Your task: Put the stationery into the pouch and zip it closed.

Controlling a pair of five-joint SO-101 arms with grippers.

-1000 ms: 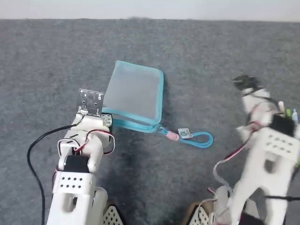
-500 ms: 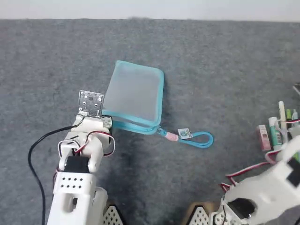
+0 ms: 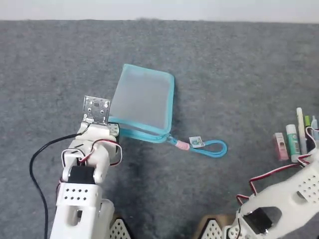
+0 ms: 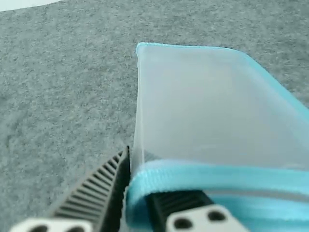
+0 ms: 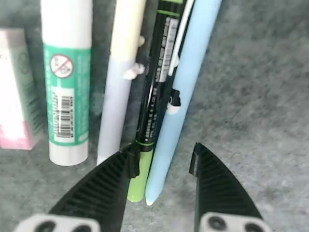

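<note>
Now, from the left: your left end effector (image 4: 140,186) stays clenched on the zip-edge corner of the one pouch (image 3: 144,99), which lies flat on the grey surface (image 3: 224,59), its single strap loop (image 3: 212,147) trailing to its right. Well right of the pouch, your right arm has swung down over the stationery within the last second. Its end effector (image 5: 161,157) hangs released, jaws spread over the pen tips, so nothing is packed yet. Count five pieces: one pink box (image 5: 14,87), one glue stick (image 5: 67,82), three pens (image 5: 186,92).
</note>
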